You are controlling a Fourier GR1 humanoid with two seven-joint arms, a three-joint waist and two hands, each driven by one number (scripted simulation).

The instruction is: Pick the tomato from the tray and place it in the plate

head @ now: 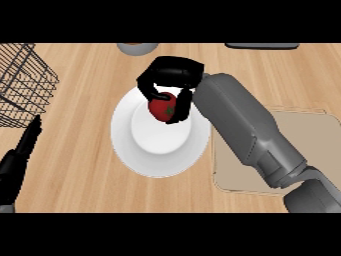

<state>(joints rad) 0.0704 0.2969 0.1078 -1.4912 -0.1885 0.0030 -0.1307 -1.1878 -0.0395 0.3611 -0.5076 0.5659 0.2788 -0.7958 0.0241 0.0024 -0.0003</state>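
The red tomato (162,108) is just above the middle of the frame, inside the right robot hand (171,74). The black fingers curl down round it from above, so the right robot hand is pinching the tomato. The tomato sits right under the palm, a little toward the bottom of the frame from it. It is round, so it has no long side to line up.

The main thing now is where the tomato is next to the white plate (142,155). The tomato shows over the upper part of the plate, inside the rim, a bit toward the top of the frame from the plate's middle. I cannot tell if it already touches the plate or hangs a little over it. I think the move left is small: go down if need be, then open the fingers. The carrying looks almost done.

The grey right arm comes in from the lower right of the frame and crosses over the tan tray (306,145), which lies on the wooden surface (77,170) just to the right of the plate. The left robot hand (14,165) is at the lower left edge, far from the tomato, with its fingers straight and resting. A black wire basket (14,85) stands in the upper left.
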